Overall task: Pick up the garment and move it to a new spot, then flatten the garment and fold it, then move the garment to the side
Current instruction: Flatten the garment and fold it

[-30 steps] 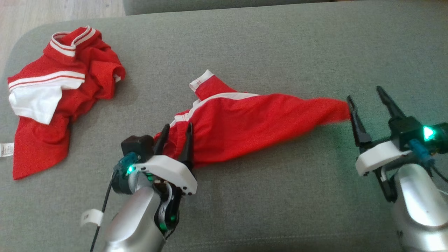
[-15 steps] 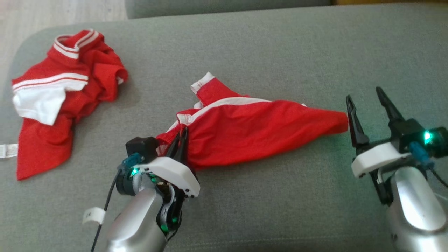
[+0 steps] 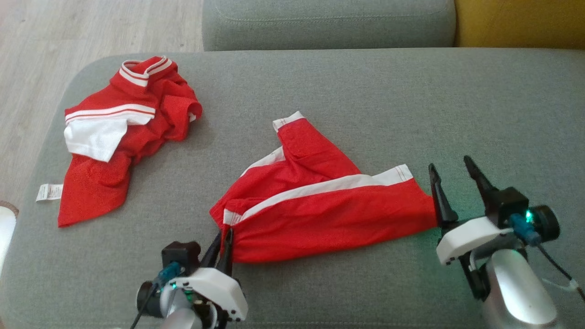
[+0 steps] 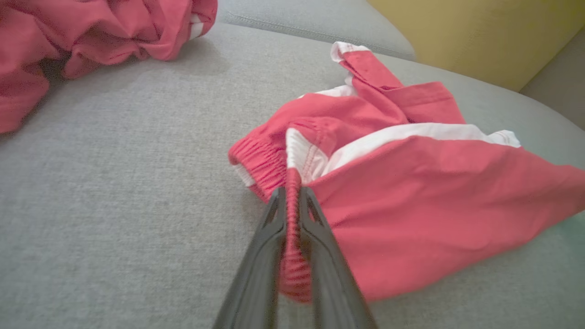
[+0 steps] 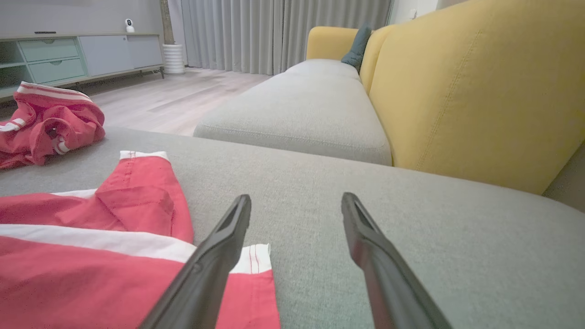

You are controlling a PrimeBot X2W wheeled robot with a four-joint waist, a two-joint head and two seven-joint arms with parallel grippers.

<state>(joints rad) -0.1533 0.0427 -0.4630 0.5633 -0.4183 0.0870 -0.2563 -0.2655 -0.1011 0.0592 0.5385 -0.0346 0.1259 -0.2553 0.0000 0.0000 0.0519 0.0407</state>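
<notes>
The garment [image 3: 329, 210] is a pair of red shorts with white side stripes, lying crumpled in the middle of the grey couch seat [image 3: 365, 91]. My left gripper [image 3: 225, 237] is shut on its elastic waistband at the near left end; the left wrist view shows the bunched band [image 4: 292, 183] pinched between the two fingers of the left gripper [image 4: 289, 194]. My right gripper [image 3: 449, 163] stands open at the shorts' right end, its left finger against the leg hem [image 5: 256, 256]. Bare cushion shows between the fingers of the right gripper [image 5: 296, 197].
A second red and white garment, a shirt [image 3: 123, 128], lies rumpled at the seat's far left corner. Another grey cushion [image 3: 329, 23] and a yellow backrest [image 3: 521, 23] lie beyond. Wooden floor [image 3: 45, 45] drops off at the left.
My left gripper has shut on the waistband and drawn it toward the near edge, so the shorts have spread and a white-striped leg now shows at the right. The head camera has also shifted.
</notes>
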